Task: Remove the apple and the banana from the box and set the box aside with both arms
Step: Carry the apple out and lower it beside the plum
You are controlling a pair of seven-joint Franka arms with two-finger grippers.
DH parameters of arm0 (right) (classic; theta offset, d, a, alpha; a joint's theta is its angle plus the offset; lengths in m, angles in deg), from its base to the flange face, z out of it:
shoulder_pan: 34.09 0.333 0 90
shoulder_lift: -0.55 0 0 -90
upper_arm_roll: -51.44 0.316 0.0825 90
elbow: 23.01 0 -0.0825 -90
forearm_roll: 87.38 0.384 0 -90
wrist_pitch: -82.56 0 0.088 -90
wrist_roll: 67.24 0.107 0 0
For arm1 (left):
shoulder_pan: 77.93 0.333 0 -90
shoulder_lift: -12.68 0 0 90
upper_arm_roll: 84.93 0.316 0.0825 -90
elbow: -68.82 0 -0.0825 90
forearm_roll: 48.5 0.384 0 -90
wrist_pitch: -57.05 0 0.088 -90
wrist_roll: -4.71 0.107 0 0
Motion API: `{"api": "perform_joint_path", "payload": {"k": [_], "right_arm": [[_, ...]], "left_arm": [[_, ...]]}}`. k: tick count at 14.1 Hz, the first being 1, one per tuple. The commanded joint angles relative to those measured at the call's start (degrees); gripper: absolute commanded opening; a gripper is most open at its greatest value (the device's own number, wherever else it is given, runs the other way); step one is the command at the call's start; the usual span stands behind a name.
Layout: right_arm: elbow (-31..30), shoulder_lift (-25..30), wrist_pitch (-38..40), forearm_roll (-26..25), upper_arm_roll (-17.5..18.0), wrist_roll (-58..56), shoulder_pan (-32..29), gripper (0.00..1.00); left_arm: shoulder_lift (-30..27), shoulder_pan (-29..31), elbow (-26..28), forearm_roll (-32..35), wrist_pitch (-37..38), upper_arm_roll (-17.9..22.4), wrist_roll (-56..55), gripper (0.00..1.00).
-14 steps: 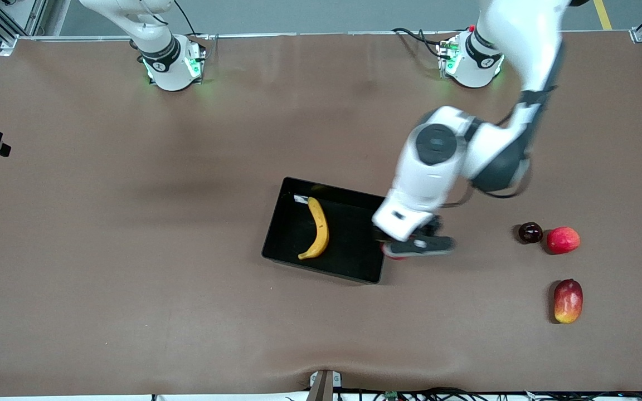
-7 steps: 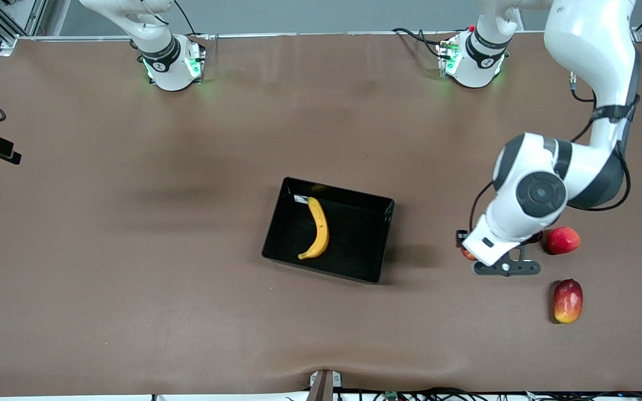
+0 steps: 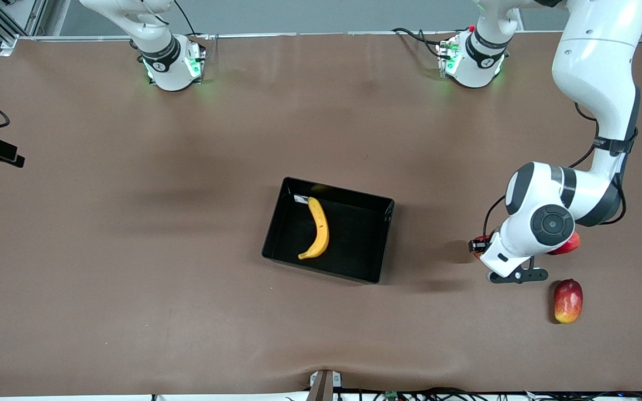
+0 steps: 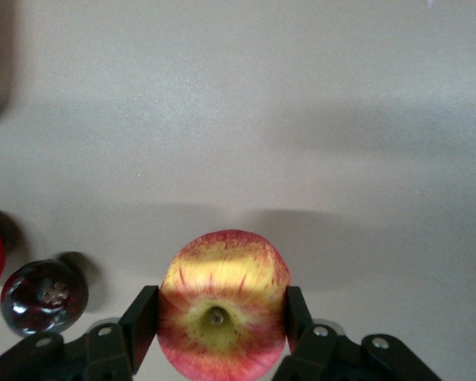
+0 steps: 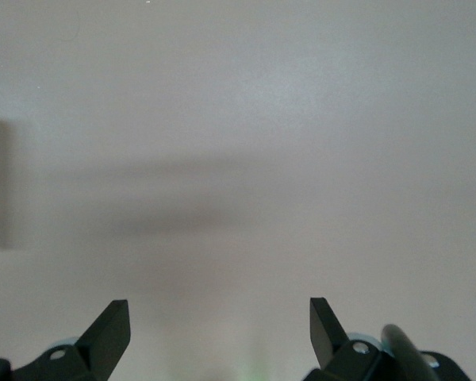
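The small red-and-yellow apple [image 4: 222, 298] sits between the fingers [image 4: 140, 325] of my left gripper [image 4: 218, 321], which is shut on it. Only a red sliver of that apple [image 3: 481, 241] shows under the left gripper [image 3: 478, 245] in the front view, over the table toward the left arm's end. The yellow banana [image 3: 319, 228] lies inside the black box [image 3: 354, 242] at the table's middle. My right gripper [image 5: 220, 325] is open over bare table with nothing between its fingers; its arm waits near its base.
A dark plum [image 4: 44, 296] lies close beside the held apple. A plain red fruit [image 3: 572, 244] is partly hidden by the left arm. The oval mango [image 3: 568, 301] lies nearer the front camera. A brown mat [image 3: 159, 250] covers the table.
My left gripper has swung from the box's edge toward the left arm's end of the table with the apple in it, and is still moving near the plum. Box and banana have not moved.
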State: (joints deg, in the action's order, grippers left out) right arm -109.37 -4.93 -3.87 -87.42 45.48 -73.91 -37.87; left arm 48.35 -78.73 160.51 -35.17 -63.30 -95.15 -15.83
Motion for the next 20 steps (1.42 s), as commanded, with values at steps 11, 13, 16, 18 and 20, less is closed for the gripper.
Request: {"api": "perform_joint_path", "payload": {"k": [11, 13, 16, 18, 20], "right_arm": [[0.49, 0.04, 0.04, 1.71, 0.42, -0.53, -0.61, 1.0], [0.49, 0.04, 0.04, 1.71, 0.51, -0.53, -0.44, 1.0], [0.49, 0.04, 0.04, 1.71, 0.42, -0.53, -0.52, 1.0], [0.49, -0.05, 0.21, 1.71, 0.42, -0.62, -0.61, 1.0], [0.4, -0.05, 0.47, 1.71, 0.42, -0.62, -0.61, 1.0]], "left_arm": [[3.35, 2.65, -0.1, 7.75, -3.22, 0.02, -4.6, 0.76], [2.83, 2.74, -0.37, 7.76, -3.13, -0.06, -4.6, 1.0], [0.3, 2.48, -0.54, 7.84, -2.52, -0.5, -4.25, 1.0], [-3.13, 1.95, -0.63, 7.49, 0.98, -2.16, -4.25, 1.0], [-5.43, 1.77, -0.63, 7.05, 3.01, -6.28, -4.6, 1.0]]}}
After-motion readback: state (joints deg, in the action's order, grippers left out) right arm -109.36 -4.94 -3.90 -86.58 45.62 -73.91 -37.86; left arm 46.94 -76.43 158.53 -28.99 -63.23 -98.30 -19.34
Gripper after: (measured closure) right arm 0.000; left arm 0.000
